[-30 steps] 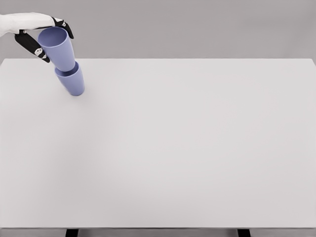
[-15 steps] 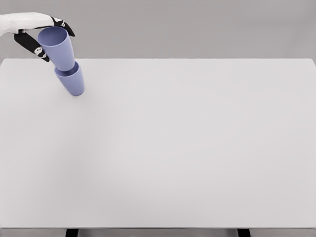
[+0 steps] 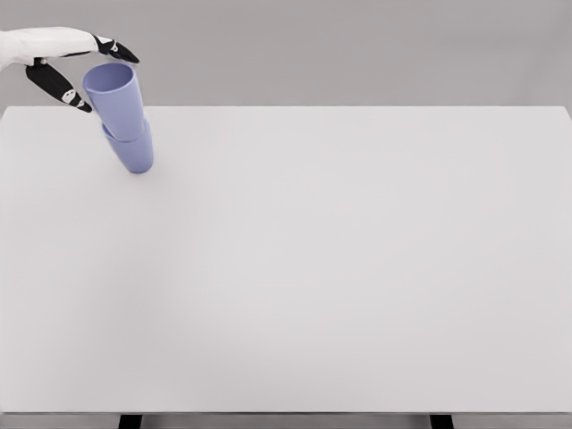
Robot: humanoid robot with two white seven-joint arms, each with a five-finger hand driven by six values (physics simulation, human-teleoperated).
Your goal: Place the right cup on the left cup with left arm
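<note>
Released since the earlier frame, your upper cup (image 3: 116, 100) nests in the lower cup (image 3: 133, 154); left hand (image 3: 67, 58) fingers spread.

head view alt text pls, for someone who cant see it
Two blue cups sit nested at the far left of a white table, the upper cup seated in the lower cup. The robot's left hand is beside the upper cup's rim, fingers spread, holding nothing.
</note>
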